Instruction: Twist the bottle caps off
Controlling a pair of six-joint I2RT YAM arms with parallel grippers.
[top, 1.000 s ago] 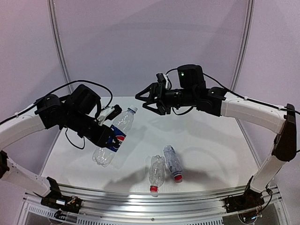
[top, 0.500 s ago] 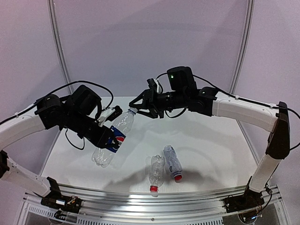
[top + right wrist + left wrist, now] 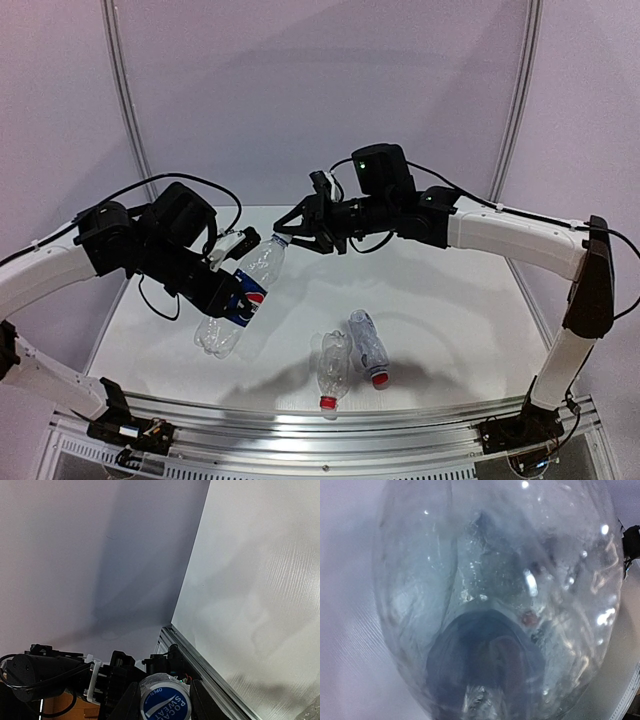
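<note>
My left gripper is shut on the Pepsi bottle and holds it tilted above the table, neck up and to the right. The bottle fills the left wrist view and hides the fingers there. My right gripper is at the neck. In the right wrist view its fingers sit against both sides of the whitish cap, which has a blue printed top. Two unlabelled ribbed bottles lie on the table, each with its red cap on.
The white table ends in an aluminium rail at the near side. Purple walls close the back and sides. The left arm's black body and the table's edge rail show beyond the cap in the right wrist view.
My right gripper moved left to the Pepsi bottle's neck and its fingers came in around the cap. The left arm and its bottle barely moved.
</note>
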